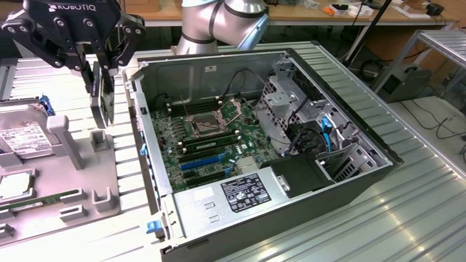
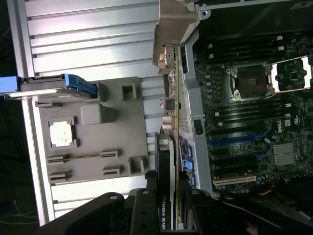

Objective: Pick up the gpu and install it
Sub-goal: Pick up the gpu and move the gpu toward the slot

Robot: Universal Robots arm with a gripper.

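Black Robotiq claw (image 1: 104,65): partly closed, fingers clamped on the upper edge of the gpu (image 1: 104,103) | gpu: hangs edge-on directly below the claw | grey fixture tray (image 1: 87,180): beneath the card | hard drive (image 1: 25,139): on the tray, off to one side | open computer case (image 1: 350,180), motherboard (image 1: 211,136) exposed: just beside, opposite side

The tool (image 2: 167,185) grips the gpu (image 2: 165,152) edge-on beside the case wall (image 2: 196,98).

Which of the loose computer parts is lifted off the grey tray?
The thin flat dark graphics card, held upright in the black fingers beside the open case. The silver hard drive and square chip rest on the tray.
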